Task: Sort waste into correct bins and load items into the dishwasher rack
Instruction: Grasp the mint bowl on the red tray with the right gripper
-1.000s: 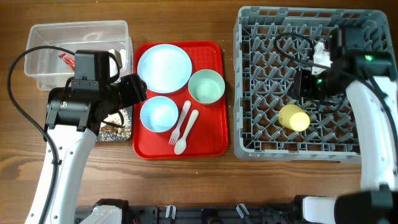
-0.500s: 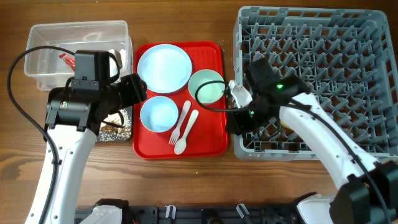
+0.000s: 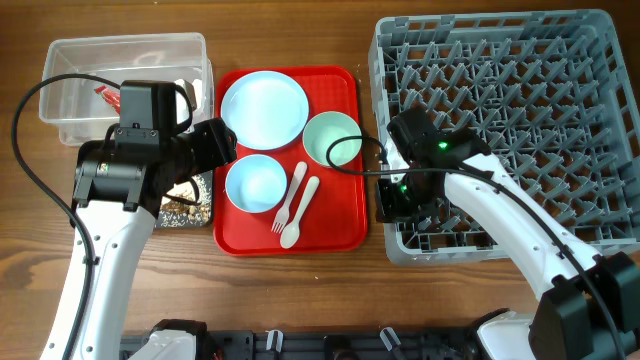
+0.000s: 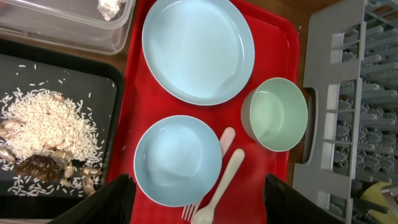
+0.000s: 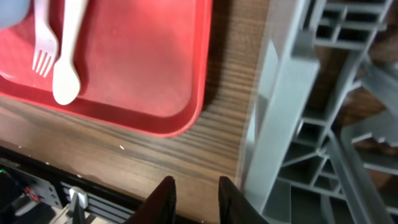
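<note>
Left jaws: wide apart, empty, at red tray (image 3: pixel 340 215), 9 o'clock edge. Right jaws: narrowly apart, empty, at dishwasher rack (image 3: pixel 600 60), 7 o'clock corner. Plate (image 3: pixel 264 109): on tray, 11 o'clock.

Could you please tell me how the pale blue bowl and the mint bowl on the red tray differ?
The pale blue bowl is light blue, the mint bowl pale green. The pale blue bowl looks wider and shallower, the mint bowl narrower and deeper. The mint bowl sits nearer the dishwasher rack than the pale blue bowl. Both stand upright and empty on the red tray.
</note>
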Controlling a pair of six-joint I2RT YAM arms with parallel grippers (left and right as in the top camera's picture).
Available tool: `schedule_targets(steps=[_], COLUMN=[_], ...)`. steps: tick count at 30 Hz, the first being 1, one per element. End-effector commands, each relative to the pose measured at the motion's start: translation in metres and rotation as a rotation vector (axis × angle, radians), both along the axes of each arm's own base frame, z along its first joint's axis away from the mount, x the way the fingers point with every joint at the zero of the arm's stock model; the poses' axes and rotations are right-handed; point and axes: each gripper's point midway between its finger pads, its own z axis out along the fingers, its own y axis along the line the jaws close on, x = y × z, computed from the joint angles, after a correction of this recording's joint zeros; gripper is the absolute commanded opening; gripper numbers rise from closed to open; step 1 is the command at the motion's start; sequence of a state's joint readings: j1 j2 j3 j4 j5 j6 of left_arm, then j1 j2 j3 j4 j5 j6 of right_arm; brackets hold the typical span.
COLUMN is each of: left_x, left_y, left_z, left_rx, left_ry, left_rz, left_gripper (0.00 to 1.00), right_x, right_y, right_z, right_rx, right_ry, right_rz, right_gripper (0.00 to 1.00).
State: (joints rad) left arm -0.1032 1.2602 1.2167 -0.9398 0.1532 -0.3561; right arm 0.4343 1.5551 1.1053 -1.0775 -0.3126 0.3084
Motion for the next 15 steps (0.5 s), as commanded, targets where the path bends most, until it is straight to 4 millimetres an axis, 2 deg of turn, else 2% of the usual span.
schedule_targets(steps=[1, 2, 5, 6, 7, 8, 9, 11, 13, 14, 15], left_x=[0.000, 0.000, -0.006, -0.011, -0.020, -0.025, -0.029, -0.030, -0.028, -0.027, -0.027], left_y=[0.004, 0.004, 0.008, 0.015, 0.031, 0.039, 0.045, 0.052, 0.051, 0.051, 0.051], left_z=[0.003, 0.003, -0.002, -0.006, -0.013, -0.016, -0.018, -0.018, -0.017, -0.017, -0.017], left_rx=[0.011, 0.011, 0.031, 0.055, 0.089, 0.097, 0.098, 0.083, 0.077, 0.075, 0.075], left_ry=[-0.013, -0.012, 0.019, 0.049, 0.100, 0.129, 0.146, 0.156, 0.145, 0.143, 0.141], left_rz=[0.005, 0.005, 0.016, 0.054, 0.134, 0.160, 0.180, 0.205, 0.204, 0.202, 0.203], left_gripper=[0.71, 0.72, 0.72, 0.73, 0.75, 0.77, 0.78, 0.80, 0.81, 0.81, 0.81], right_x=[0.026, 0.043, 0.100, 0.117, 0.134, 0.147, 0.153, 0.165, 0.168, 0.169, 0.168], right_y=[0.010, 0.018, 0.040, 0.046, 0.047, 0.047, 0.047, 0.042, 0.044, 0.046, 0.052], right_z=[0.019, 0.037, 0.085, 0.095, 0.099, 0.097, 0.092, 0.057, 0.016, 0.006, -0.013], right_rx=[0.038, 0.063, 0.137, 0.155, 0.144, 0.119, 0.098, -0.001, -0.064, -0.083, -0.112], right_ry=[-0.117, -0.193, -0.457, -0.540, -0.607, -0.650, -0.659, -0.628, -0.564, -0.553, -0.535], right_rz=[0.106, 0.123, 0.131, 0.122, 0.110, 0.099, 0.099, 0.111, 0.132, 0.145, 0.184], right_gripper=[0.41, 0.47, 0.55, 0.56, 0.59, 0.62, 0.62, 0.68, 0.69, 0.69, 0.69])
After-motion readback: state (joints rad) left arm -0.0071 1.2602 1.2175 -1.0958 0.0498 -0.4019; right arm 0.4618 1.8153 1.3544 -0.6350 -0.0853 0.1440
